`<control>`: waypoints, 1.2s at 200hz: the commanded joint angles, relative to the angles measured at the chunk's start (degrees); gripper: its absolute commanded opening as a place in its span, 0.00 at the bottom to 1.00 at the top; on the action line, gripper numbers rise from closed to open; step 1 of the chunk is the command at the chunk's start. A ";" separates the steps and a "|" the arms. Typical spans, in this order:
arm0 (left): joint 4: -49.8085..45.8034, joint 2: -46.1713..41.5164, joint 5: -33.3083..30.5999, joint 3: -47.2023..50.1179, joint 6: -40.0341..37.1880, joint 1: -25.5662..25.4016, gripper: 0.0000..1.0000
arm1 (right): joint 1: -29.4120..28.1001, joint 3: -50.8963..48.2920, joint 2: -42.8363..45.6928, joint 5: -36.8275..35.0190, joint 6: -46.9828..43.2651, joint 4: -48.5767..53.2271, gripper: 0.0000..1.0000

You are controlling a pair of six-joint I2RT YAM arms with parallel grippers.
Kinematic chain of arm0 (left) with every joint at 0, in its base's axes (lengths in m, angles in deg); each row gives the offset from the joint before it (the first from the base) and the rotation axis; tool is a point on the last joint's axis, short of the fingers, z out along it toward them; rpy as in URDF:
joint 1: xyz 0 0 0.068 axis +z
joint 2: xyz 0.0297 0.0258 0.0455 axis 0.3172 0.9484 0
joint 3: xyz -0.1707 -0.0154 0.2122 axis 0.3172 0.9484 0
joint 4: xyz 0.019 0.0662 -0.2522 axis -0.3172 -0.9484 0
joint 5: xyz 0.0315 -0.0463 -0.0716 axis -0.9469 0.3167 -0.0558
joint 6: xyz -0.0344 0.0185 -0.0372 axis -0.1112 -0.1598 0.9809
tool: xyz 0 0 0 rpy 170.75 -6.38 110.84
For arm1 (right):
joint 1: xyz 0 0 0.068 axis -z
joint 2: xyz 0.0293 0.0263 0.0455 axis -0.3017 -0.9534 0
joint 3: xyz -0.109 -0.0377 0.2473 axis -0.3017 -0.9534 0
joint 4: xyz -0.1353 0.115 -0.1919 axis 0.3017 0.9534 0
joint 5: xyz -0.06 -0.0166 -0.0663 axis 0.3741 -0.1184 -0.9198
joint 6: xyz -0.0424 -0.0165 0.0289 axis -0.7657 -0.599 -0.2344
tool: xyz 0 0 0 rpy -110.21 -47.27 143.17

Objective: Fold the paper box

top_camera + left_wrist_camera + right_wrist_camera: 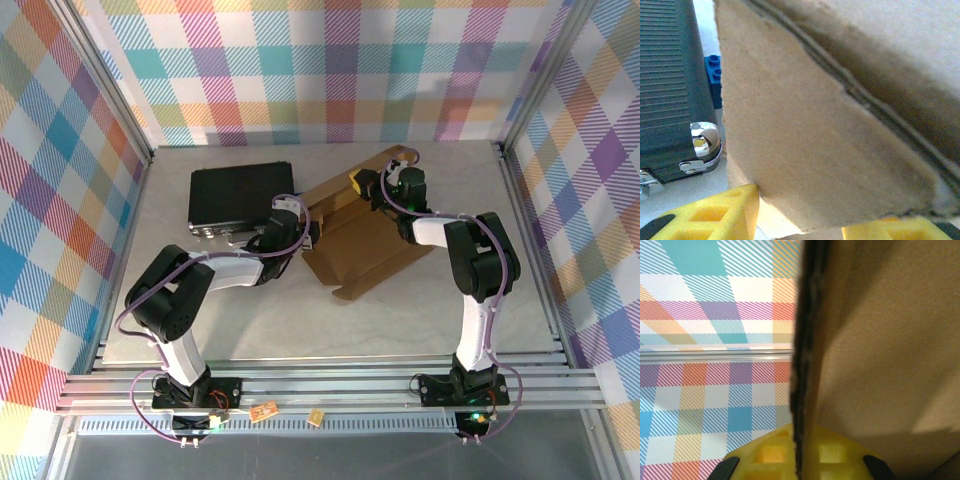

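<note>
Top external view: the plain brown corrugated cardboard paper box is being seen partly folded just beyond the middle of the pale stone-patterned table, with some panels half raised.

At its 12 o'clock edge an upright flap is being pinched by the right gripper. In the right wrist view that gripper is being shown clenched on the paper box. The raw edge of the cardboard is running straight down between its yellow fingers.

At the box's 9 o'clock side the left gripper is being seen at the cardboard's edge. In the left wrist view a broad flap of the paper box is being seen across the left gripper. Its yellow fingers are standing apart, and whether the flap is being clamped cannot be told.

Toward 10 o'clock from the box, a black ribbed rectangular case is lying flat on the table, close to the left gripper. Its chrome latches are being caught in the left wrist view. A small blue studded plastic block is being glimpsed there between case and cardboard.

The table is being enclosed by multicoloured plaid walls.
</note>
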 commanded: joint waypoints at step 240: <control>-14.89 13.53 -21.83 -19.79 3.63 -2.73 0.00 | -1.17 1.98 1.64 2.42 0.17 11.38 0.00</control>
